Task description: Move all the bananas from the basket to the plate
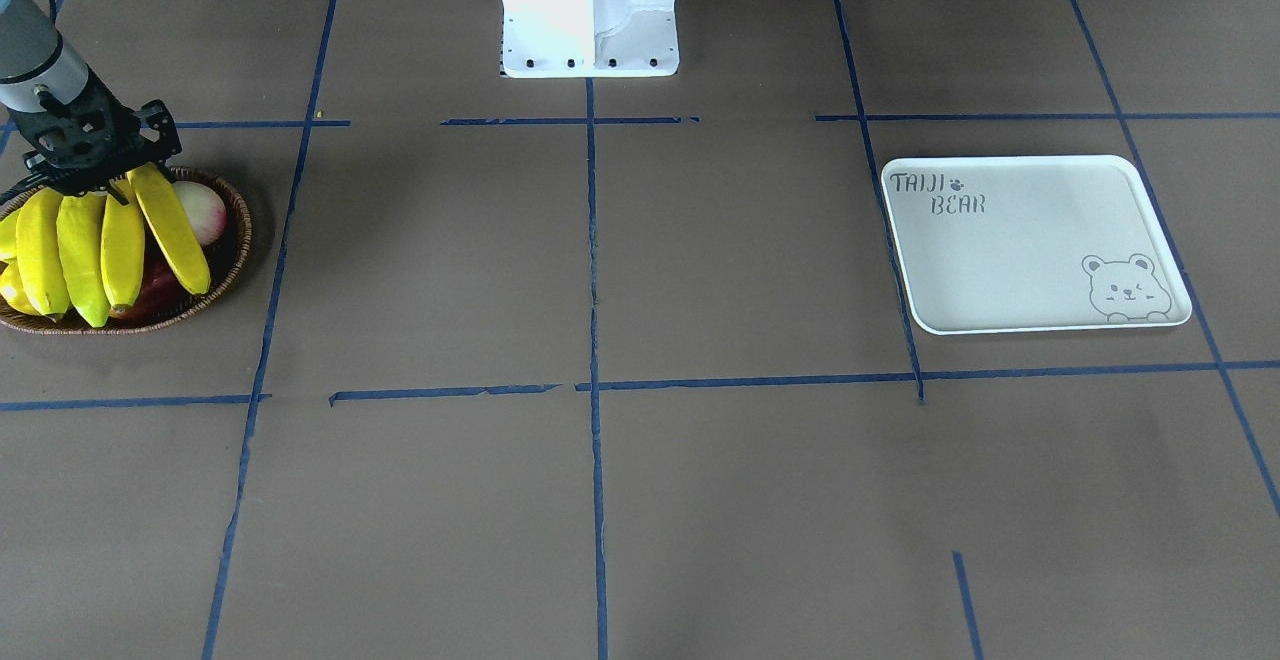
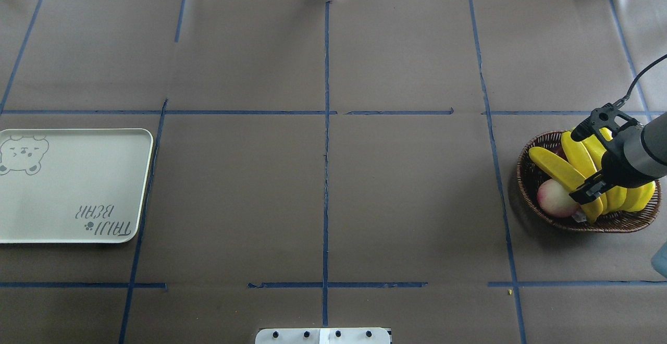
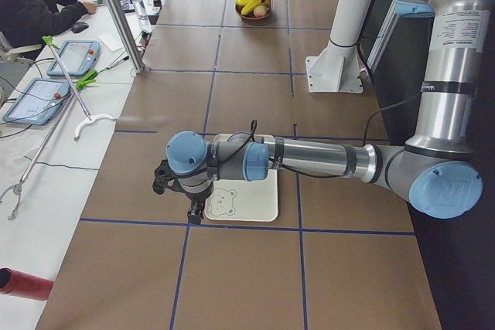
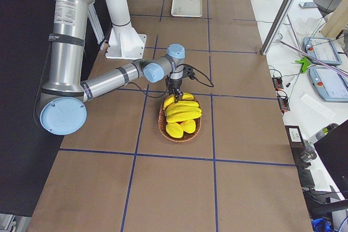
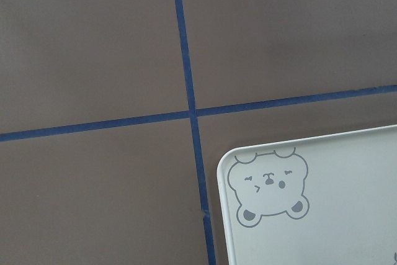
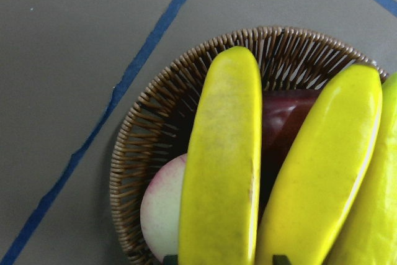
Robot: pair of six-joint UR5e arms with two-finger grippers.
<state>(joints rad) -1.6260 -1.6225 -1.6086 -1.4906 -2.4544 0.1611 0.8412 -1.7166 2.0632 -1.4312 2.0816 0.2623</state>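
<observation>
Overhead view: basket (image 2: 526,177) at the table's 3 o'clock, plate (image 2: 73,203) at 9 o'clock, well apart. All four bananas (image 1: 95,250) lie in the basket, w/ a pink apple (image 2: 552,198) at its 8 o'clock. R gripper (image 1: 78,188) is low over the banana ends, jaws apart, tips either side of one banana, nothing lifted. L gripper (image 3: 182,199) hovers over the plate's bear corner; can't tell how far open.

Clearance, basket (image 2: 522,177) to plate (image 2: 73,187)
We note open desk (image 2: 406,198) between them; a white pedestal (image 1: 560,40) stands at the robot's edge.
</observation>
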